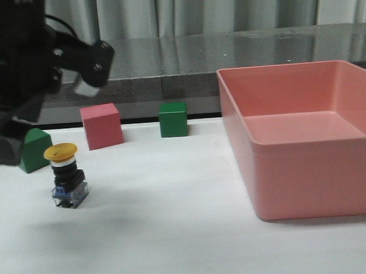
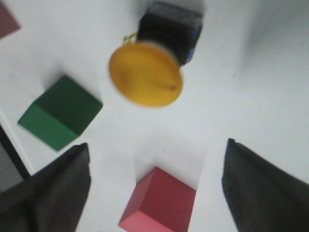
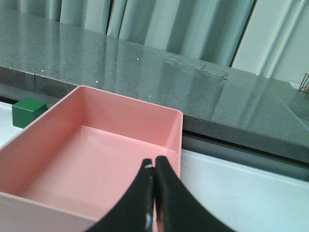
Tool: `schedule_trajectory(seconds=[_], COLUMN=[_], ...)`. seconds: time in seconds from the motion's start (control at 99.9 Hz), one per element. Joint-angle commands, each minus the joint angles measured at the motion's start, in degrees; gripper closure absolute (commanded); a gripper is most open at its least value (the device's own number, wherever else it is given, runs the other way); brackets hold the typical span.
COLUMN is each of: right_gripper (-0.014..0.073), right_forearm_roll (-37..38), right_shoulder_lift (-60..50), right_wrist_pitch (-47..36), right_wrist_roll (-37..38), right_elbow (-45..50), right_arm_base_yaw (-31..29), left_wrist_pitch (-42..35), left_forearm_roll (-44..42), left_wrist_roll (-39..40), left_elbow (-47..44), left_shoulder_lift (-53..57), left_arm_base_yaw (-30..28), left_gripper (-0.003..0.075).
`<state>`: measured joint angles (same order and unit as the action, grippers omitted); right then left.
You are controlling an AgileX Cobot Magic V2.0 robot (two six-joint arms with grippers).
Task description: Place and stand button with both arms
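Button (image 1: pixel 66 175): upright on the white counter (image 1: pixel 177 237), yellow cap up, blue base down; free of both arms.
Left arm (image 1: pixel 17 66): above the button, toward 11 o'clock from it.
Left fingers (image 2: pixel 48 193): spread wide, holding nothing; the wrist view looks down on the button's cap (image 2: pixel 145 75) between them.
Green cube (image 1: pixel 34 149): just behind the button at 10 o'clock, partly hidden by the arm.
Pink cube (image 1: pixel 101 125): behind the button at 1 o'clock.
Second green cube (image 1: pixel 172 119): at 3 o'clock of the pink cube, apart from it.
Bin (image 1: pixel 310 185): pink, at 3 o'clock of the button, well apart.
Right fingers (image 3: pixel 154 203): closed together, holding nothing, over the bin's (image 3: pixel 72 208) near rim.
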<state>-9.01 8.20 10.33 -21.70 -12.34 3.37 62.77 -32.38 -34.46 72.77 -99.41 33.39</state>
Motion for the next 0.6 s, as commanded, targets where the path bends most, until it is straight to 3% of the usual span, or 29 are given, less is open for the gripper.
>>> schedule_trajectory(seconds=[0.0, 0.1, 0.22, 0.34, 0.59], right_gripper=[0.0655, 0.0655, 0.0655, 0.0655, 0.0655], right_forearm_roll=[-0.4, -0.4, -0.4, -0.4, -0.4], right_shoulder_lift=[0.5, 0.5, 0.5, 0.5, 0.5], right_wrist_pitch=[-4.4, -4.4, -4.4, -4.4, -4.4], right_wrist_roll=[0.0, 0.0, 0.0, 0.0, 0.0], right_elbow=[-1.6, -1.6, -1.6, -1.6, -1.6], right_arm_base_yaw=[-0.3, -0.3, -0.3, -0.3, -0.3], left_wrist_pitch=[1.5, 2.0, -1.7, -12.3, -29.8], left_forearm_roll=[-2.3, -0.2, 9.4, 19.6, 30.8], left_wrist_roll=[8.4, 11.5, 13.0, 12.7, 12.7], left_elbow=[1.3, 1.3, 1.3, -2.3, -22.1], left_shoulder_lift=[6.1, 10.7, 17.7, 27.2, 49.5], left_arm_base_yaw=[-2.8, -7.0, -13.2, -19.3, -23.2], left_gripper=[0.0441, 0.0743, 0.074, 0.074, 0.074])
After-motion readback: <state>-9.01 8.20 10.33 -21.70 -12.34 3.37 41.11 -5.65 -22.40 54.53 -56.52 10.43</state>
